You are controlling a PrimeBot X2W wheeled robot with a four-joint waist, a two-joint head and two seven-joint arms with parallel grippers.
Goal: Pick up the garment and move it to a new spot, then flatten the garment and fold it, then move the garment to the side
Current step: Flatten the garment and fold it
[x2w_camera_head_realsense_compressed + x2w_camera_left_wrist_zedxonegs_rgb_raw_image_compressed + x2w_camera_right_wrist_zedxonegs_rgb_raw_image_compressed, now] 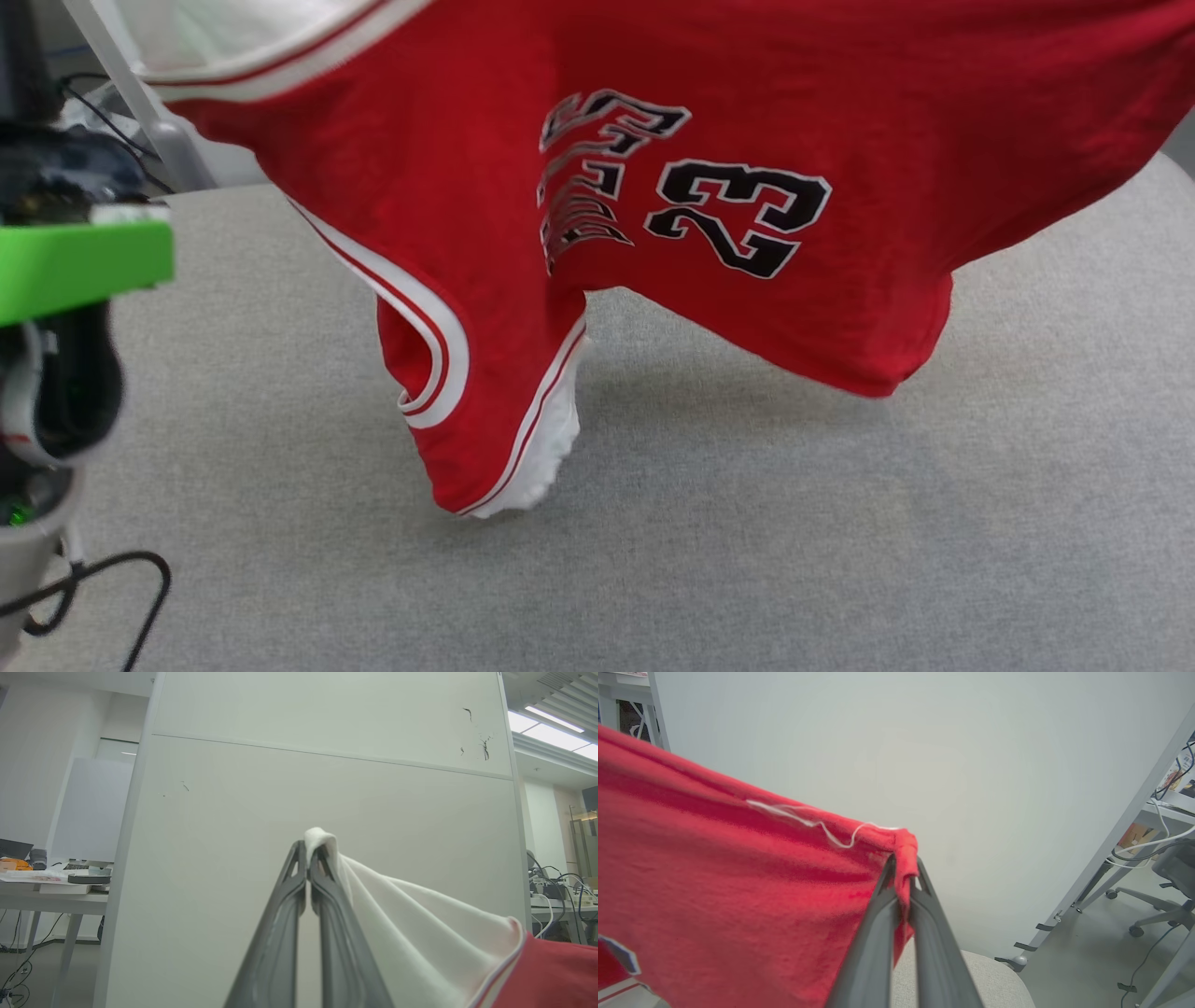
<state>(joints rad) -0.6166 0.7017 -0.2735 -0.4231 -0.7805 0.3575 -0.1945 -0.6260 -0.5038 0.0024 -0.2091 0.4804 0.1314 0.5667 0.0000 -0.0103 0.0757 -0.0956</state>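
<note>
Most of the head view's upper half is taken by the garment [747, 140], which is stretched in the air with its number print sideways. Its striped neckline and one white sleeve sag toward the lower middle of the frame. I cannot tell if they touch the grey padded surface [794, 560] below. I judge that the pick-up is done and the carrying to a new spot is in hand. Laying down, flattening, folding and moving aside are all left. The left gripper [308, 851], at the centre of its wrist view, is pinched on white sleeve cloth. The right gripper [904, 870] is pinched on a red corner. As for containers, I can make out none.
</note>
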